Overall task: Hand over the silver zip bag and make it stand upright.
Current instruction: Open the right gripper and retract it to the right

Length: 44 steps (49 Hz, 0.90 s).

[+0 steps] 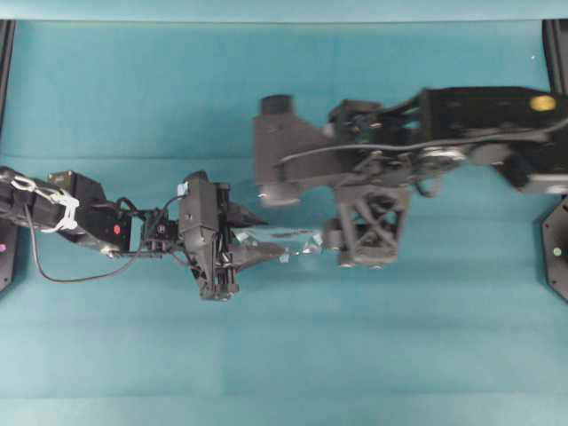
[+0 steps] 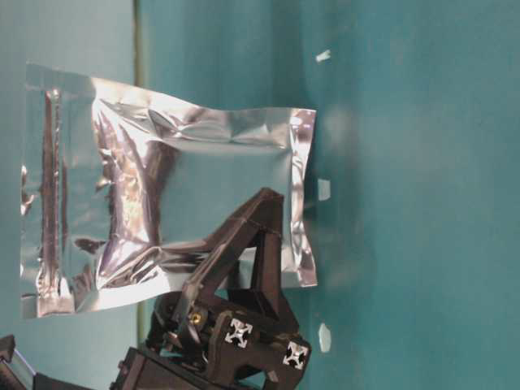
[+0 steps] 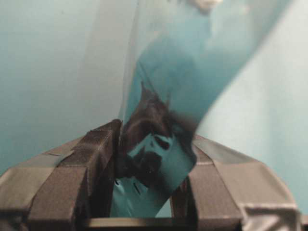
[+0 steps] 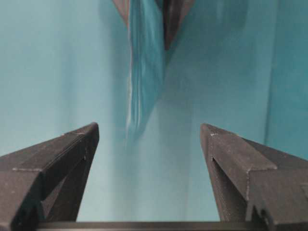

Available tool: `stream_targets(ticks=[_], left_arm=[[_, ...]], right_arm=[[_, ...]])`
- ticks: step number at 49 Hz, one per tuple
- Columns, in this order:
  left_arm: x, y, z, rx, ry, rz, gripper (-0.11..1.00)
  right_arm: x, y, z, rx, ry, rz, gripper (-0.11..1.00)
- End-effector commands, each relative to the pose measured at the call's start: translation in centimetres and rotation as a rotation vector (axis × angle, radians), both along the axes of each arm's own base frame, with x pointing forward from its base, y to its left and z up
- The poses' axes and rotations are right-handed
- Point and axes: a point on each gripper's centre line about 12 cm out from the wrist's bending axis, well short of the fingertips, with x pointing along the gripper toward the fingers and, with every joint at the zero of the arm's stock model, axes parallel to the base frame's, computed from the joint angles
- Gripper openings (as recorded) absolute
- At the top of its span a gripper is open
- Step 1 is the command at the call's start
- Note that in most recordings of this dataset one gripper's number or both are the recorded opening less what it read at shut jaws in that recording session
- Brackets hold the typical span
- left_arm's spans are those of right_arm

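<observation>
The silver zip bag [image 1: 293, 238] hangs edge-up between the two arms over the teal table. My left gripper [image 1: 271, 238] is shut on its left end. The left wrist view shows the foil [image 3: 163, 72] pinched between the left gripper [image 3: 156, 134] pads. My right gripper [image 1: 330, 236] stands open just off the bag's right end. Its jaws [image 4: 149, 127] are wide apart with nothing between them, and the bag [image 4: 142, 72] shows edge-on ahead of them. In the table-level view the crinkled pouch [image 2: 162, 195] is seen flat-on, with a dark finger [image 2: 252, 244] across one edge.
Teal cloth [image 1: 284, 355] covers the table. Black frame posts [image 1: 555, 248] stand at the left and right edges. The right arm's bulky forearm [image 1: 293, 151] reaches over the middle. Small white specks [image 2: 323, 188] lie on the cloth.
</observation>
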Motion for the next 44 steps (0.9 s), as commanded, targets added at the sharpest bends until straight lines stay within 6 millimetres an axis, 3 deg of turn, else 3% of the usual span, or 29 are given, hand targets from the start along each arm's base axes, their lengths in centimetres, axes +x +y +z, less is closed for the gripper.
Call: stream_targets(ticks=[1,28,44], left_arm=[[0.0,-0.5,0.3,-0.001,-0.011,-0.014,0.34],[0.0,-0.4,0.4,0.000,-0.012,-0.014,0.34],[0.0,-0.5,0.4,0.000,-0.009,-0.016,0.34]], right_arm=[[-1.3,0.4,1.5,0.001,-0.061,0.002,0.93],[-6.3,1.0,1.1,0.038,-0.236,-0.050,0.93],[-10.4,1.0,2.1,0.049,-0.541,-0.049,0.92]])
